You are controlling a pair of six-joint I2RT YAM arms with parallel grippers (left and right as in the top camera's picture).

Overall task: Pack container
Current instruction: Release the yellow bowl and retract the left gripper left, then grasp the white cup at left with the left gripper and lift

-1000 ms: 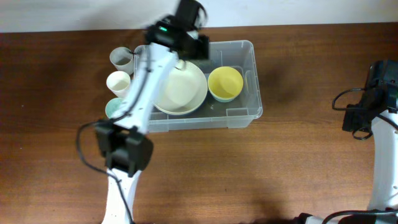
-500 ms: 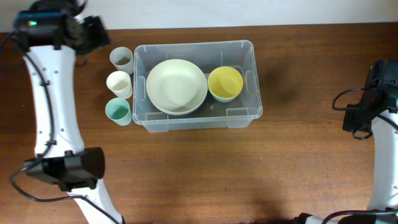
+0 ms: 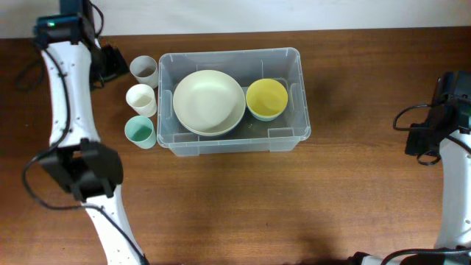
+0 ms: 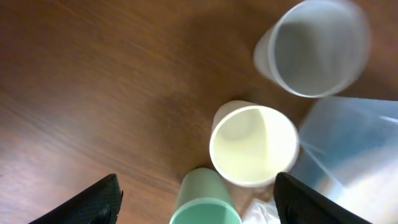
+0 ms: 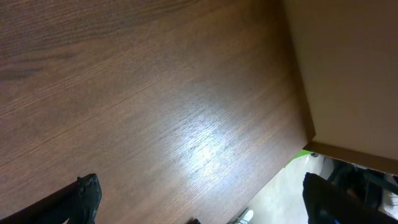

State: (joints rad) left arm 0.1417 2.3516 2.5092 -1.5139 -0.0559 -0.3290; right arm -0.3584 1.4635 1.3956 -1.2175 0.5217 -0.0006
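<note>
A translucent grey plastic cup (image 3: 143, 68), a cream cup (image 3: 140, 99) and a mint-green cup (image 3: 139, 132) stand in a close column just beside the left wall of the large clear rectangular plastic tub (image 3: 229, 51), barring that side. Inside, a wide cream dish (image 3: 209, 101) and a yellow bowl (image 3: 266, 98) cover most of the floor. The brown wooden table (image 3: 331, 199) lies open before the tub and to its right

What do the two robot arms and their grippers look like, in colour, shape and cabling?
Both arms have white tubular links and bulky black joint housings. The left arm shows a small green light near its wrist, and thin black cables loop beside it. The right arm has a similar black cable by its black wrist. The gripper fingers are matte black.
</note>
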